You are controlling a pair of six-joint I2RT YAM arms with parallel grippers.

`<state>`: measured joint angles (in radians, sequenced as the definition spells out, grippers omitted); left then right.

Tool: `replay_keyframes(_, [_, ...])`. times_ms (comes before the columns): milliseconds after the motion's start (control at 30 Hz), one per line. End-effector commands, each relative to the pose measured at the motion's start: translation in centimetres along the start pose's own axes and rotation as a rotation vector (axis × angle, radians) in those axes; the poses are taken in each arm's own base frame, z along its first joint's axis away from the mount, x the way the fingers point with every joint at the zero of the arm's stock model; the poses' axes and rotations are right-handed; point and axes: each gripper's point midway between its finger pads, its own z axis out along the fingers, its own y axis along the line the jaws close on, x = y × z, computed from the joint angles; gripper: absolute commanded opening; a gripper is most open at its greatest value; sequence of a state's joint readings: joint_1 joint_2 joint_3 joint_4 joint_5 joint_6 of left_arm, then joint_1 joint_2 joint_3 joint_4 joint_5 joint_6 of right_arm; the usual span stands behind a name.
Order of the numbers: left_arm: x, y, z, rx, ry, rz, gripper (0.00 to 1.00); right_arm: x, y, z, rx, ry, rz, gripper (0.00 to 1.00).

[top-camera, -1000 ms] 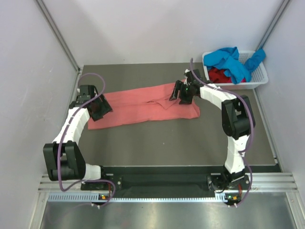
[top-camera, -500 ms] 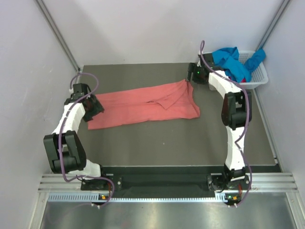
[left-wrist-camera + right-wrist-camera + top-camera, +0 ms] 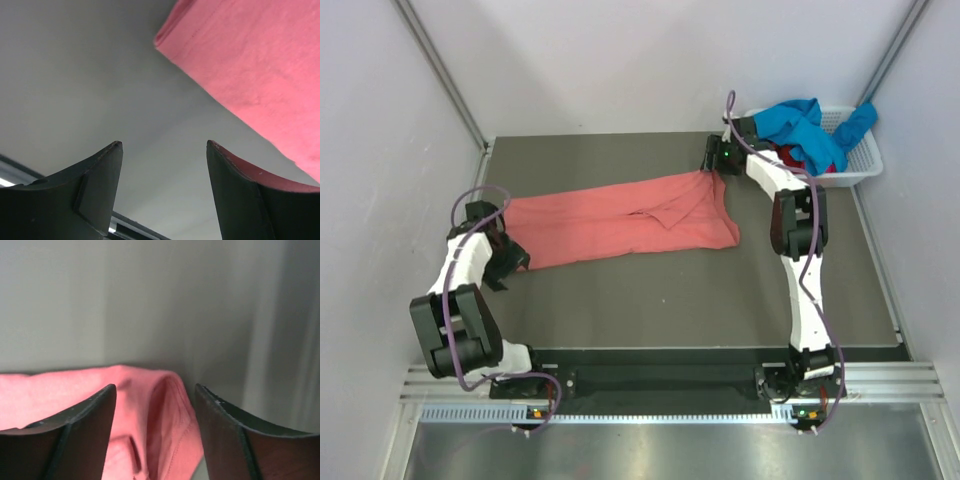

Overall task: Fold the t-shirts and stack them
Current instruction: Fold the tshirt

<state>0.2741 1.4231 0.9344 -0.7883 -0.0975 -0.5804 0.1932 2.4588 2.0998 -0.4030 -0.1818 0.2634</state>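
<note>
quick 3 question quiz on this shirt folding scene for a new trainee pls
1. True or false: the left gripper is shut on the salmon-pink t-shirt.
2. Where is the blue t-shirt? A. spread flat on the table B. draped over the white basket C. folded at the table's near edge
3. How many t-shirts lie on the table?

Key:
1. False. The left gripper is open, over bare table beside the shirt's corner.
2. B.
3. One, the salmon-pink t-shirt.
</note>
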Motion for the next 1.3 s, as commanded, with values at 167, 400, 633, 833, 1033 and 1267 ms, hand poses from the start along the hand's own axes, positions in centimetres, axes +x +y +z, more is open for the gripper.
replay_keyframes(167, [-1.5,1.9,-2.3,-0.041,-0.114,-0.102,0.73,-1.4,0.5,0.7,-0.035,-0.031,-0.025,0.40])
replay_keyframes(400, [-1.5,2.0,0.4,-0.028,-0.067,-0.217,0.71,-1.0,0.7,1.3,-0.059,-0.031,-0.018,0.30])
replay_keyframes(633, [-2.5,2.7,3.7,-0.072,-0.028,-0.259,0.70,-0.4,1.3,1.7,-0.096,-0.022,-0.003,0.22])
replay_keyframes(833, [-3.8,0.8,4.0,0.040,-0.022,-0.280,0.68,0.0,1.8,1.8,-0.111,-0.021,-0.008,0.21])
replay_keyframes(1033, [-4.5,0.2,1.9,0.117,-0.099,-0.270,0.67,0.4,1.8,2.0,-0.111,-0.011,0.000,0.21])
replay_keyframes(1267, [-6.1,-1.6,3.2,0.162,-0.074,-0.307,0.69,0.3,1.6,1.8,-0.100,-0.013,-0.004,0.20])
